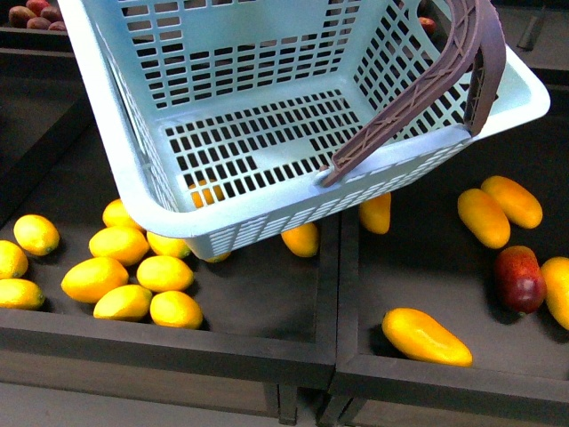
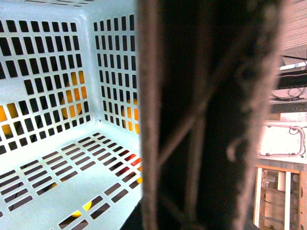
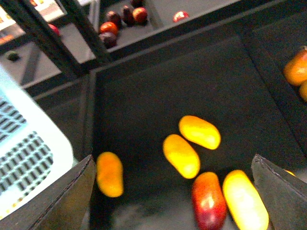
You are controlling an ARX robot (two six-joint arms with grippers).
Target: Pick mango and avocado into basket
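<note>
Mango pick under way: right end effector (image 3: 172,165) is spread wide over a smooth yellow-orange oblong mango (image 3: 181,155) in the dark wooden bin (image 3: 144,86), next move likely a straight drop and close; beyond, the light teal slotted plastic basket (image 1: 120,142) hangs tilted, empty; left end effector grips the basket's handle, avocado unseen.

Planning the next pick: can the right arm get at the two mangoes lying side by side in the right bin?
Probably yes. The right gripper hangs open over the two mangoes, nothing covers them, and the basket is off to one side.
</note>
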